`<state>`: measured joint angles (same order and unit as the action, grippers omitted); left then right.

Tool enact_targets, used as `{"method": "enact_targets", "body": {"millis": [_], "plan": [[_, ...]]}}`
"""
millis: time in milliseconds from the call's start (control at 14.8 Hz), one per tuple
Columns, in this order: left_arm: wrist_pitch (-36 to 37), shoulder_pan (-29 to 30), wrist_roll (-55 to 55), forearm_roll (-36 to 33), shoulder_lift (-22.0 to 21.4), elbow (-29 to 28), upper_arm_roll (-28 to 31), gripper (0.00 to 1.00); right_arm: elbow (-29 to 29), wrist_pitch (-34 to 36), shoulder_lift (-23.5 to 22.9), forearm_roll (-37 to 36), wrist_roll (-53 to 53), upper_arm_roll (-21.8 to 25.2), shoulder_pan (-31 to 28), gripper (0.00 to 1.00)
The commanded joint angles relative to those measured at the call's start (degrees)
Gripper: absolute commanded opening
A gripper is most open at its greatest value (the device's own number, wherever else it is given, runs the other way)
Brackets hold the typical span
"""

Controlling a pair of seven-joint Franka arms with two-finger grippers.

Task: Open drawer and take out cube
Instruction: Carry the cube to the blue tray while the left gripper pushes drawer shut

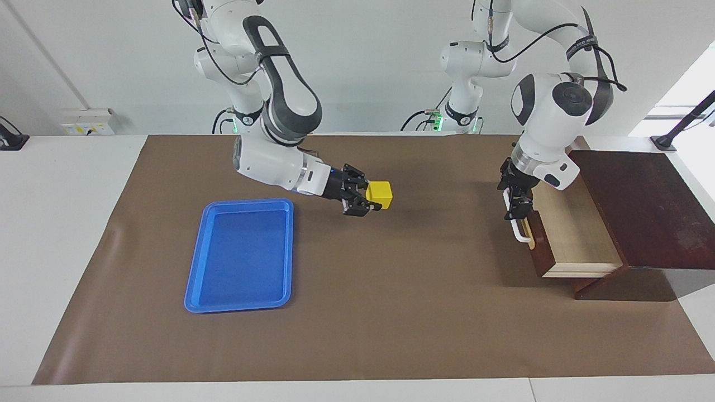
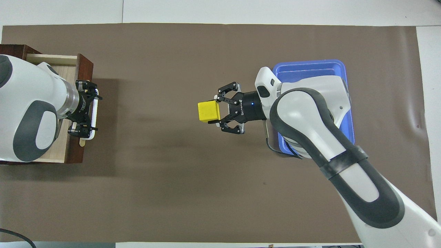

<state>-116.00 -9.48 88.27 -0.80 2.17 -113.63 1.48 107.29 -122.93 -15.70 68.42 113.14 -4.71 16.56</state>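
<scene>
Right hand (image 1: 373, 200) grips cube (image 1: 382, 194); left hand (image 1: 516, 196) spread.

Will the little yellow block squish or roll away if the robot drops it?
The small solid-looking yellow cube probably stays stiff: its edges look sharp between the right gripper's fingers. Its flat faces suggest it would likely tumble briefly and stop on the brown mat, not roll.

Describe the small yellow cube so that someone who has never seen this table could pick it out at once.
Start at the brown mat covering the table, and find the flat blue plastic tray toward the right arm's end. Beside the tray, the right claw is shut on a small solid yellow cube, held in the air over bare mat. It is the only yellow thing here.
</scene>
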Motion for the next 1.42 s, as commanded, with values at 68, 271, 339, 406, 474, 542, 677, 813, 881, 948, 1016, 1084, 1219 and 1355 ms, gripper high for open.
{"method": "enact_targets", "body": {"millis": [68, 271, 339, 406, 474, 542, 677, 813, 881, 948, 1016, 1084, 1219, 1355], "plan": [[-4.40, 7.79, -12.66, -0.69, -2.08, -2.92, -0.51, 1.00, 3.70, 2.69, 1.55, -3.73, -0.56, -0.57, -7.41, 0.00], [-6.69, 12.01, -20.39, -0.69, -1.46, -1.86, -0.51, 1.00, 5.73, 2.87, 0.58, -3.82, -0.55, -0.48, -13.21, 0.00], [-7.30, 13.68, -22.94, -0.69, -1.11, -1.34, -0.51, 1.00, 5.65, 2.70, -0.20, -4.52, -0.55, -0.48, -14.88, 0.00], [-8.09, 15.43, -25.49, -0.69, -0.68, -1.07, -0.51, 1.00, 5.56, 2.26, -0.65, -6.26, -0.38, -0.48, -16.11, 0.00], [-8.53, 17.19, -27.86, -0.69, -0.67, -1.07, -0.51, 1.00, 5.56, 1.99, -0.91, -6.98, 0.40, -0.48, -17.26, 0.00], [-8.80, 19.04, -30.67, -0.69, -0.67, -1.07, -0.51, 1.00, 5.47, 1.82, -1.35, -7.16, 2.59, -0.48, -18.31, 0.00], [-6.97, 20.11, -34.55, -0.69, -0.41, 0.67, -0.69, 1.00, 5.03, 1.90, -3.54, -7.16, 8.73, -0.48, -21.03, 0.00], [-0.40, 17.93, -37.54, -0.87, 0.38, 5.67, -1.21, 1.00, 3.46, 2.43, -5.83, -7.25, 13.84, -0.48, -22.19, 0.00], [4.94, 15.65, -39.82, -0.87, 0.38, 9.27, -1.22, 1.00, 2.67, 2.69, -6.79, -7.60, 15.95, -0.48, -23.41, 0.00], [9.52, 13.98, -42.63, -0.87, 0.38, 12.69, -1.56, 1.00, 2.57, 2.69, -7.06, -8.56, 17.71, -0.48, -23.94, 0.00], [14.26, 12.22, -46.57, -0.78, 0.12, 15.43, -1.92, 1.00, 2.40, 2.61, -7.15, -8.83, 19.03, -0.48, -24.12, 0.00], [17.79, 11.07, -50.70, -0.61, -0.23, 17.28, -2.88, 1.00, 2.39, 2.43, -7.15, -8.83, 19.57, -0.39, -24.12, 0.00], [22.12, 10.71, -58.88, -0.61, -1.10, 18.53, -5.42, 1.00, 2.05, 1.90, -8.29, -8.83, 20.45, -0.48, -24.21, 0.00], [24.75, 10.71, -65.04, -0.61, -2.95, 18.27, -7.45, 1.00, -0.49, 2.78, -10.92, -8.92, 21.06, -0.39, -25.08, 0.00]]}}
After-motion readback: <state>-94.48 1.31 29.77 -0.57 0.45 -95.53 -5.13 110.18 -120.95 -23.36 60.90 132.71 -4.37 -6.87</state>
